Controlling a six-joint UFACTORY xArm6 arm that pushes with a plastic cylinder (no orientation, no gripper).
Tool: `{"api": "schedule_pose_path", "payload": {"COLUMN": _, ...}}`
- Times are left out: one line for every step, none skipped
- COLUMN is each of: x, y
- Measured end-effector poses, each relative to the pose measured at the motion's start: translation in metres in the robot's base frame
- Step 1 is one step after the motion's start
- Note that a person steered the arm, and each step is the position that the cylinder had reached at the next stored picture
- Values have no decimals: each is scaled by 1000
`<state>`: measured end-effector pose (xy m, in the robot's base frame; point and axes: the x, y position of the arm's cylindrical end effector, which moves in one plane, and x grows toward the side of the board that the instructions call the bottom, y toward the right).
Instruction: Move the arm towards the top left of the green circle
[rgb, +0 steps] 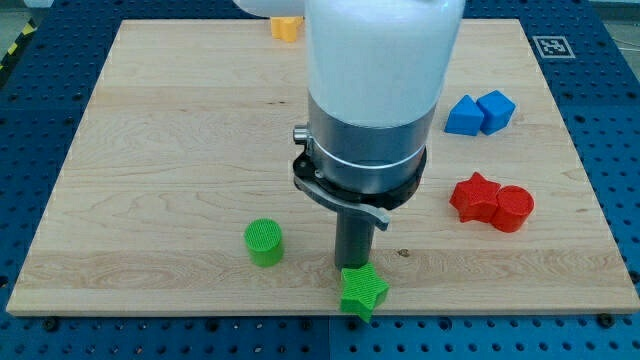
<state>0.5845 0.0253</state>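
Where the dark rod came down out of the arm's grey collar, my tip (354, 266) met the board just at the upper edge of the green star block (363, 291), touching it or nearly so; the exact contact was hidden behind the star. No gripper was fitted, so no jaw state could be recorded. The green star sat close to the bottom edge of the wooden board (150, 150). To the view's left of the tip, near but clearly apart, stood the green circle (264, 242), a short upright cylinder with its round face up; being round, it showed no heading or long axis beyond its vertical one. The tip was to the circle's right and slightly lower in the view. Well apart on the view's right lay a red star-like block (474, 198) touching a red cylinder (513, 208), and above them two blue blocks (480, 112) side by side. A yellow block (286, 27) showed at the view's top, partly hidden by the arm.
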Motion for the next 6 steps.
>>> {"api": "schedule_pose_path", "payload": {"x": -16, "y": -9}}
{"api": "schedule_pose_path", "payload": {"x": -46, "y": -31}}
{"api": "schedule_pose_path", "payload": {"x": -82, "y": -63}}
{"api": "schedule_pose_path", "payload": {"x": -110, "y": -107}}
{"api": "schedule_pose_path", "payload": {"x": -126, "y": -147}}
{"api": "schedule_pose_path", "payload": {"x": -116, "y": -187}}
